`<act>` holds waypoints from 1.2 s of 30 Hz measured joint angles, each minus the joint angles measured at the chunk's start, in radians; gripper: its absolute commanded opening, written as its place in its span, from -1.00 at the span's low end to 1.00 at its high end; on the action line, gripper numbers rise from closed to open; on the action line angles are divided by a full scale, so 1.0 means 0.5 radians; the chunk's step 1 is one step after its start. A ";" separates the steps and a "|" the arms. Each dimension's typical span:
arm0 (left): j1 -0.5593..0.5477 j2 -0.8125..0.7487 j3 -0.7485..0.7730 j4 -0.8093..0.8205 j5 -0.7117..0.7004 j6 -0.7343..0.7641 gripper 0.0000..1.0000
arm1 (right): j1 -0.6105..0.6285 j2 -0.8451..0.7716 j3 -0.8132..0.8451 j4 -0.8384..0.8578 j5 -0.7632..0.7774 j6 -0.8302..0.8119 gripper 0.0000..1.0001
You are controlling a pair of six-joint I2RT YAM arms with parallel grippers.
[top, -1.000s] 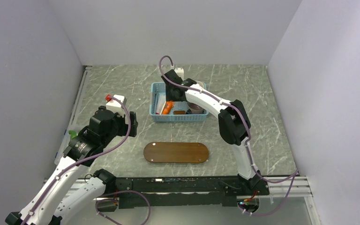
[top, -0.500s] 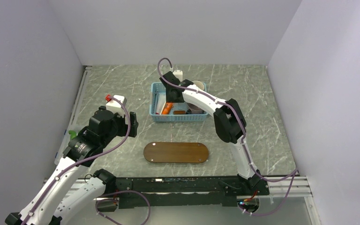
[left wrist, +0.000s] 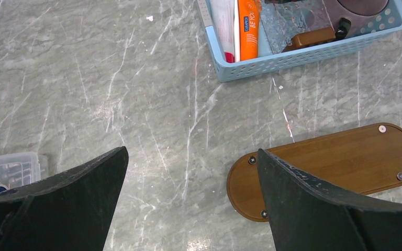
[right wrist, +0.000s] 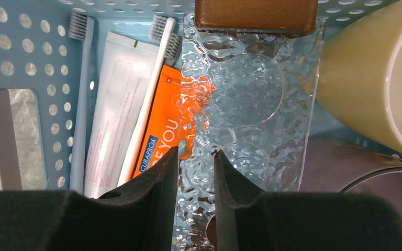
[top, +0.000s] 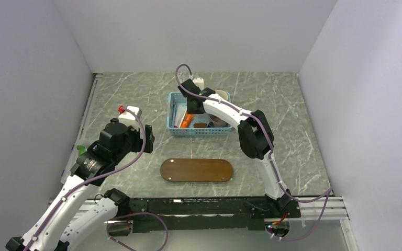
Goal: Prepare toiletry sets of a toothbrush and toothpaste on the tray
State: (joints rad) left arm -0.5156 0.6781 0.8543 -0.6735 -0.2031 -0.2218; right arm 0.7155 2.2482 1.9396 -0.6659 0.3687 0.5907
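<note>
The dark-brown oval tray (top: 197,170) lies bare in front of the light-blue basket (top: 174,130); it also shows in the left wrist view, tray (left wrist: 340,157). The orange toothpaste (right wrist: 159,130) lies in the basket, partly under a clear rippled dish (right wrist: 251,104). A white toothbrush (right wrist: 152,94) lies alongside it, and a grey-blue toothbrush (right wrist: 81,104) lies further left. My right gripper (right wrist: 194,152) hangs low in the basket, its jaws a narrow gap apart over the dish's left margin, beside the toothpaste. My left gripper (left wrist: 191,150) stands wide open above the table, left of the tray, holding nothing.
The basket also holds a white tube (right wrist: 115,104), a brown block (right wrist: 255,14), a cream cup (right wrist: 366,78) and a dark cup (right wrist: 356,178). A small clear plastic box (left wrist: 8,167) sits at the table's left edge.
My right gripper has shifted slightly left inside the basket and its jaws have narrowed. The left arm has not moved.
</note>
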 measured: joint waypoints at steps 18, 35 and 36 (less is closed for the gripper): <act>0.000 0.001 0.000 0.000 -0.001 0.000 0.99 | 0.066 -0.044 0.062 -0.056 0.143 -0.117 -1.00; 0.000 0.005 0.000 0.000 -0.007 0.000 0.99 | 0.159 -0.401 0.045 0.031 0.352 -0.272 -1.00; 0.000 0.010 0.000 0.000 -0.008 0.000 0.99 | 0.167 -0.417 0.043 0.027 0.356 -0.274 -1.00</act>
State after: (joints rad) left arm -0.5156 0.6830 0.8543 -0.6735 -0.2070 -0.2218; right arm 0.7990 2.0399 1.9610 -0.6521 0.5465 0.4538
